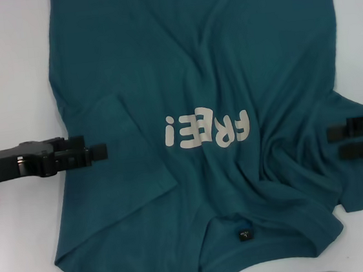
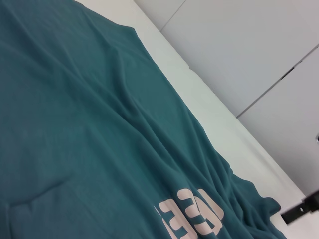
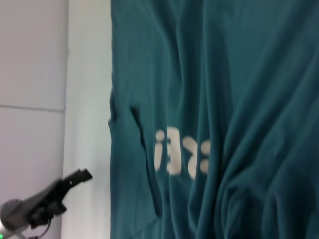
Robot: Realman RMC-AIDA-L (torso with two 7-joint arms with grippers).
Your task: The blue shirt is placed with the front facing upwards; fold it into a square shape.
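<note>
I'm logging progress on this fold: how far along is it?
Barely begun. The blue shirt lies face up, lettering showing, and its left sleeve looks turned inward. The left gripper and right gripper sit at the shirt's side edges. The square fold remains undone.

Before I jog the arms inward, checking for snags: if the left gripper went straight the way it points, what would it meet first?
Likely the folded-in left sleeve of the blue shirt: the left gripper points across it toward the "FREE!" lettering. Its height above the cloth is unclear.
</note>
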